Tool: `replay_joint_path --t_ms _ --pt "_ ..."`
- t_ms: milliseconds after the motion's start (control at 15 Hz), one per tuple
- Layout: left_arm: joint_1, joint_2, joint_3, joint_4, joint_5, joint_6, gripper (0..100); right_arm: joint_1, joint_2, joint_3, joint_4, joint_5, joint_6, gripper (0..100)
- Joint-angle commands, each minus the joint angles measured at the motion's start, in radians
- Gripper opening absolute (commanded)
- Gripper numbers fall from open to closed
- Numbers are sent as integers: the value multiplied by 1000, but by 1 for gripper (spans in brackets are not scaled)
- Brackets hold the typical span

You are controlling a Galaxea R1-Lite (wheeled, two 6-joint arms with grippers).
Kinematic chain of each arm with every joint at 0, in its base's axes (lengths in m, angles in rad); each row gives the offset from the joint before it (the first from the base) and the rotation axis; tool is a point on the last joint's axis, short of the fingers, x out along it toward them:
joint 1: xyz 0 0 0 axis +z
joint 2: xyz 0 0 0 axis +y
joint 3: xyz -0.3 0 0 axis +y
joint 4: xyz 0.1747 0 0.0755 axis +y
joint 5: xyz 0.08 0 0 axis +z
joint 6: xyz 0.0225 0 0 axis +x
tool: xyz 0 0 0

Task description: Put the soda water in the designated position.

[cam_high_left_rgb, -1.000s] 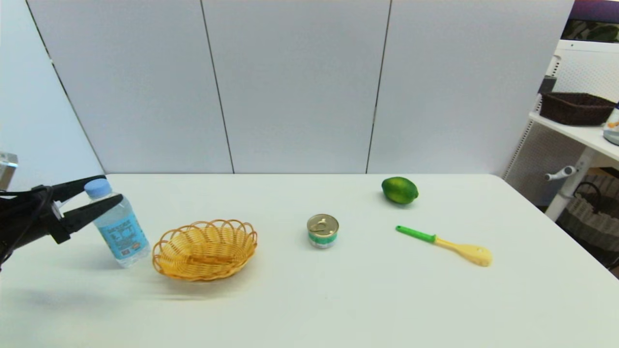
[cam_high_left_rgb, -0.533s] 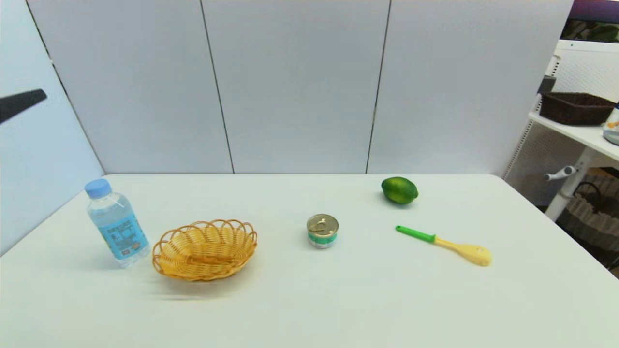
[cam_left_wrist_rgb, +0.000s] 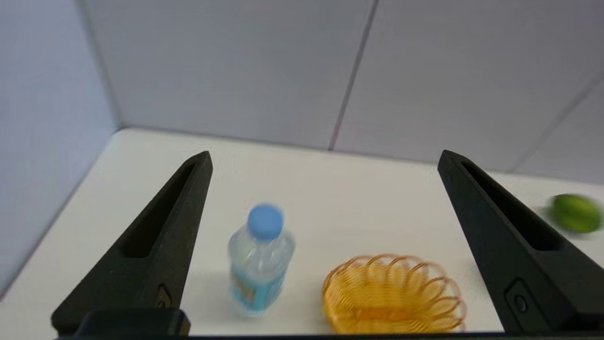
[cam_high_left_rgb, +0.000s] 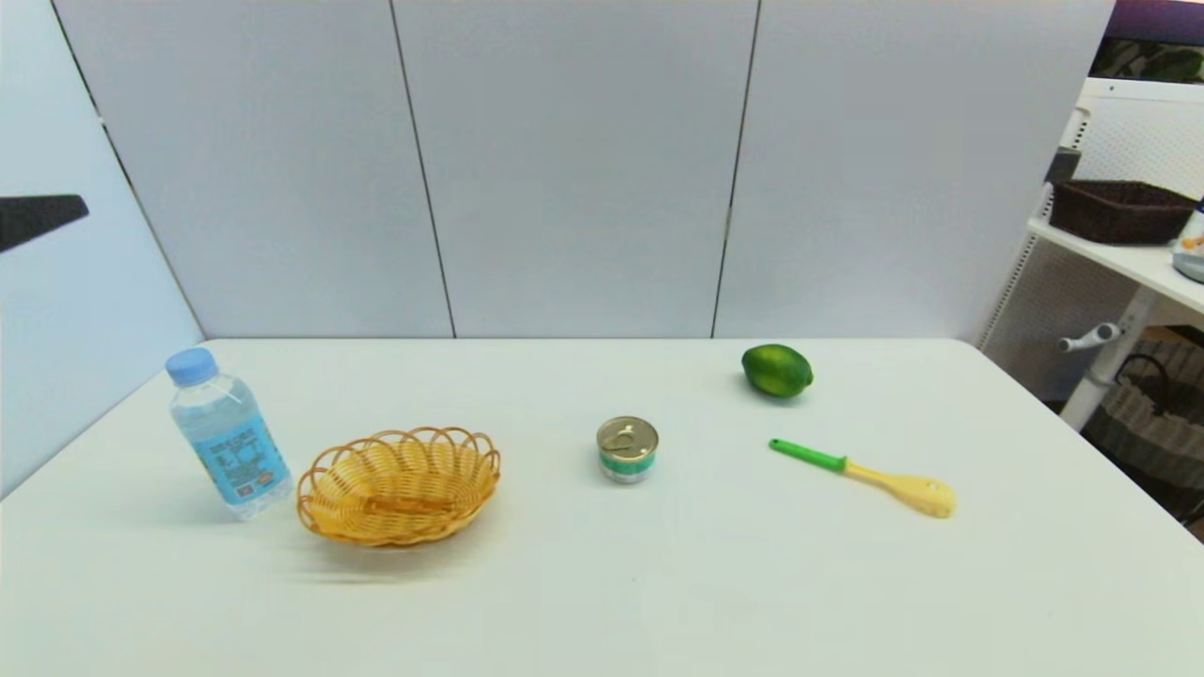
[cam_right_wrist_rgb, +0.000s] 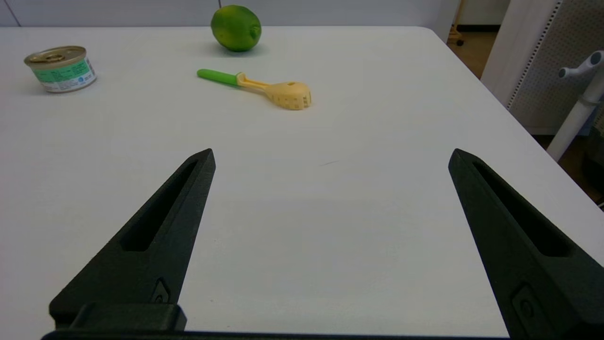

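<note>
Since a second ago the left gripper (cam_left_wrist_rgb: 323, 160) has let go of the soda water (cam_high_left_rgb: 226, 434) and drawn back up and to the left, so that only one black fingertip (cam_high_left_rgb: 42, 216) shows at the left edge of the head view; its fingers are spread wide with nothing between them. Nothing else has shifted.

The white table (cam_high_left_rgb: 658, 583) carries everything. At its near right the right gripper (cam_right_wrist_rgb: 330, 158) hovers low over bare tabletop, out of the head view, fingers wide apart and empty. The wicker basket (cam_high_left_rgb: 399, 485) sits left of centre with nothing in it. Just beside its left rim, close to it though contact cannot be told, the soda water stands upright on the table near the left edge, blue cap on. Right of centre lies the spoon with a green handle (cam_high_left_rgb: 865, 478), and the lime (cam_high_left_rgb: 777, 369) rests farther back from it. The gold-lidded can (cam_high_left_rgb: 627, 449) stands between basket and spoon.
</note>
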Motion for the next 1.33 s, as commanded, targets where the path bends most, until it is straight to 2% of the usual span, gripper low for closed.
replay_joint_path --t_ms 67,133,333,600,667,867,933,1333 --pt "-208 -248 307 -31 394 87 100 0 1 0 0 0 -1 100" --pt "-204 -305 402 -63 383 88 100 0 1 0 0 0 -1 100" --pt "-115 -497 704 -184 247 87 100 0 -2 -1 0 0 1 100" --pt "-112 -706 948 -276 225 96 100 0 1 0 0 0 1 100" --pt "-112 -767 973 -256 224 99 100 0 -2 -1 0 0 -1 100" --pt "-133 -936 970 -41 204 144 100 2 1 -1 0 0 -1 100" --pt "-136 -971 968 -32 161 142 100 0 -2 0 0 0 -1 100" --pt "-138 -1040 970 -34 164 151 100 0 -2 0 0 0 -1 100"
